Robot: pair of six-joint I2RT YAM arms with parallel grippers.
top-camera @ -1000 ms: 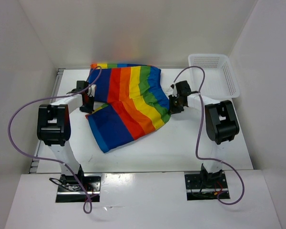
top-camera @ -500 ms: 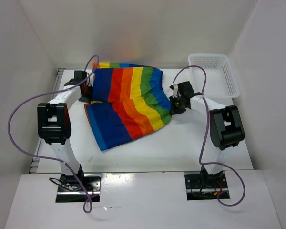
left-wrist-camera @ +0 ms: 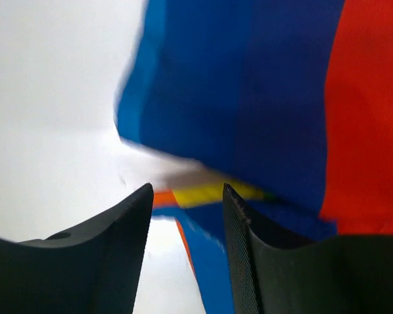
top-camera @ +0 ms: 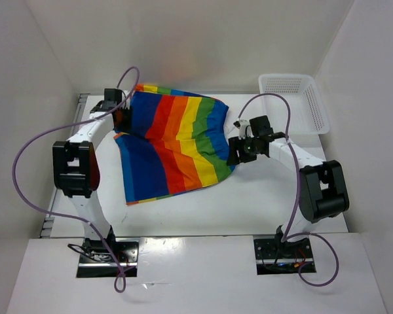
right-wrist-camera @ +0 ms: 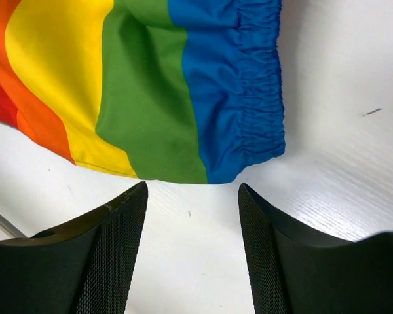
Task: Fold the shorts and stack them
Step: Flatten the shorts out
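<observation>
The shorts (top-camera: 173,140), in broad rainbow stripes, lie spread on the white table, not yet folded. My left gripper (top-camera: 121,122) stands at their far left edge. In the left wrist view it (left-wrist-camera: 187,188) is open, with the blue cloth of the shorts (left-wrist-camera: 268,98) hanging ahead and a blue-and-orange hem running under the gap. My right gripper (top-camera: 234,154) sits just off their right edge. In the right wrist view it (right-wrist-camera: 193,188) is open over bare table, a little short of the gathered blue waistband corner of the shorts (right-wrist-camera: 150,85).
A white mesh basket (top-camera: 318,108) stands at the back right corner of the table (top-camera: 275,190). White walls close in the left, back and right sides. Purple cables loop from both arms.
Both grippers were shut on the shorts' side edges and have let go. The shorts have settled flatter and slightly leftward. The right gripper has backed off a little from the cloth.
</observation>
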